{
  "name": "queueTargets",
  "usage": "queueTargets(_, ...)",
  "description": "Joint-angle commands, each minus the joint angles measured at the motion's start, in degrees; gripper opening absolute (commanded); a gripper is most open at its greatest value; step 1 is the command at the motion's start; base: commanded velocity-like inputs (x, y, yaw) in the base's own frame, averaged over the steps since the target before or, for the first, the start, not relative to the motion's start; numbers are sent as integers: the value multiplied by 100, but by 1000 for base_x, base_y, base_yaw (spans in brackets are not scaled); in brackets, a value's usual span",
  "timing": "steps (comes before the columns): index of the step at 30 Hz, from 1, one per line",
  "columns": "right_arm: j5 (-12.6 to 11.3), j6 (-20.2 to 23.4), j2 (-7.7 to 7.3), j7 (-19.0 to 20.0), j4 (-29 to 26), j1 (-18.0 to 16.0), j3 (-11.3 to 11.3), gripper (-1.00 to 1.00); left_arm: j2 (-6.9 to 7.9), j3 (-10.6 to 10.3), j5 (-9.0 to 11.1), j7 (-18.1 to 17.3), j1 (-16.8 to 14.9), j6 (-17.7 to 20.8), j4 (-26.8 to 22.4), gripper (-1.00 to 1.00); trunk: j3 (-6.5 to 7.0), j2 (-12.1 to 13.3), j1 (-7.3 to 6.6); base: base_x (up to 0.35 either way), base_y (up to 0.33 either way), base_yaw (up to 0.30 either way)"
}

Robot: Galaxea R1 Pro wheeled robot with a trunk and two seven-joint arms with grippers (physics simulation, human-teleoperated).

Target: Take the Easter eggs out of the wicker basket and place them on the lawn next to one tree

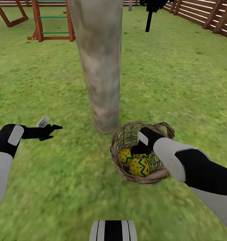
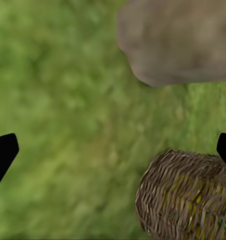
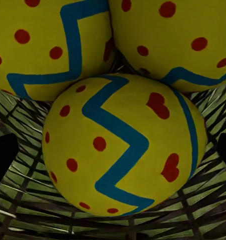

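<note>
The wicker basket stands on the lawn just right of the tree's thick grey-brown trunk. Three yellow Easter eggs lie in it: one at the front, one on the left, and one mostly under my right arm. My right gripper reaches down into the basket. In the right wrist view it is open, its dark fingertips flanking the nearest egg, with the two other eggs behind. My left gripper hovers open over grass, left of the trunk and basket.
A wooden playset stands at the back left. A slat fence runs along the back right, with a slim dark tree before it. Open grass spreads around the trunk. My base shows at the bottom edge.
</note>
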Motion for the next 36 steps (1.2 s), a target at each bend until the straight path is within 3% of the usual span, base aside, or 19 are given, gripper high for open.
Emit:
queueTargets(1,-61,4,3,-25,9,1,42,100,-2,22,-55,-58,-4,25,-2,100,-27,-4,1,0,0,0)
queueTargets(7,-61,4,3,-23,11,13,42,100,-2,22,-55,-58,-4,25,-16,100,-160,-12,16,0,0,0)
queueTargets(15,-61,7,7,-28,14,79,50,100,-2,22,-50,-63,-4,25,-22,100,-160,-12,16,0,0,0)
queueTargets(21,-61,11,10,-31,12,101,51,100,5,25,-47,-63,-4,25,-20,100,-293,-20,32,0,0,0)
queueTargets(36,-61,14,-6,-28,3,102,43,100,6,30,-29,-63,-4,25,-14,100,-337,-22,37,0,0,0)
